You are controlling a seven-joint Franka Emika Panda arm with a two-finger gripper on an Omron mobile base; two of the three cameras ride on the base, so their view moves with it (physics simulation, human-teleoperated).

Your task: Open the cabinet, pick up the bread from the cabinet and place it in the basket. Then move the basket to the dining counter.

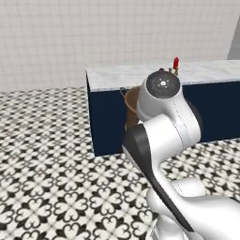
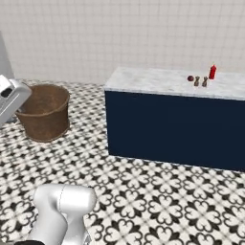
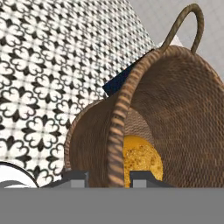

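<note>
My gripper (image 3: 109, 177) is shut on the rim of the brown woven basket (image 3: 183, 109), which runs between the two fingertips. The basket tilts in the hand view, one loop handle standing at the top. The golden-orange bread (image 3: 142, 159) lies inside it on the bottom. In the right base view the basket (image 2: 45, 112) hangs above the patterned floor, left of the dining counter (image 2: 158, 81) and apart from it. In the left base view the basket (image 1: 131, 101) peeks out behind my arm, in front of the dining counter (image 1: 117, 75). The cabinet is out of view.
On the far right of the marble top stand a red bottle (image 2: 212, 72) and two small shakers (image 2: 200, 81). The counter's left part (image 2: 139, 79) is bare. A white tiled wall (image 2: 119, 33) runs behind, with black-and-white patterned floor (image 2: 158, 196) all around.
</note>
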